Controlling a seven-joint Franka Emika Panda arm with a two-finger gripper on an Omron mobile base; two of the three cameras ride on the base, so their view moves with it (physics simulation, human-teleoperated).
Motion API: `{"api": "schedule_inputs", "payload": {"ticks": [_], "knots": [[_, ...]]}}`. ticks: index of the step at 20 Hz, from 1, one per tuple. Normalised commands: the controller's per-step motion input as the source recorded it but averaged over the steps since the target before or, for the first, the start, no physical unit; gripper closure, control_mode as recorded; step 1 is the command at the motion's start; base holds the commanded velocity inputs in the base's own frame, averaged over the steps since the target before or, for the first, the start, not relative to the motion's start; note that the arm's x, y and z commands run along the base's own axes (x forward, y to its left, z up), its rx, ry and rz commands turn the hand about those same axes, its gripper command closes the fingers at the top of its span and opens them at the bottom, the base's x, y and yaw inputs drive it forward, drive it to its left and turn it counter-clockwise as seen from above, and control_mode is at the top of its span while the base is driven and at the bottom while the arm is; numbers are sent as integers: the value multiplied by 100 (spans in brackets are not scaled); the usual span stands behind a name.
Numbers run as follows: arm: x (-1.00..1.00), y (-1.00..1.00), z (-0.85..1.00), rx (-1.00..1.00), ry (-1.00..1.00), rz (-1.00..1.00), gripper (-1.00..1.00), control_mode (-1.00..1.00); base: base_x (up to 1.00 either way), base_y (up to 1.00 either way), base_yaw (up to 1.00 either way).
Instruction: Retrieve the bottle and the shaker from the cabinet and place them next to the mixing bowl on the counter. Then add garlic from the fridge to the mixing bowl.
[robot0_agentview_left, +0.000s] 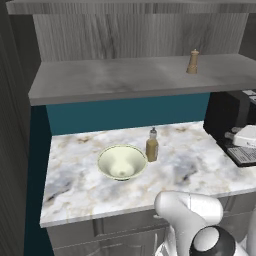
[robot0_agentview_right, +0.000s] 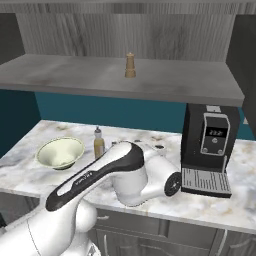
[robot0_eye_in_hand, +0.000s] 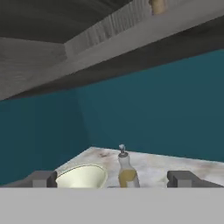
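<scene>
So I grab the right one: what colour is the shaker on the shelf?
Tan-brown wood; the shaker shows best in the right base view.

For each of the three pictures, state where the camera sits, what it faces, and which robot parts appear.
Left base view: behind-left, facing bowl, bottle, shaker; arm lower right.
Right base view: behind-right, facing the same things plus coffee machine; arm lower left.
Hand view: low, facing bowl and bottle; open gripper fingertips below.
All share bowl, bottle, shaker.

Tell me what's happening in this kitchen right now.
A white robot arm is moving things from the cabinet to the counter. The bottle already stands beside the mixing bowl. The shaker is on the cabinet shelf. The hand is open, holding nothing, and faces the bottle and bowl.
</scene>
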Motion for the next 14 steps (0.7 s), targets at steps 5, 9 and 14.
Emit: {"api": "schedule_inputs", "payload": {"ticks": [5, 9, 14], "knots": [[-58, 0, 76, 0, 21, -35, -100, -100, 0, 0, 0], [-50, 0, 77, 0, 22, -34, -100, -100, 0, 0, 0], [-29, 2, 76, -3, 15, -32, -100, -100, 0, 0, 0]]}}
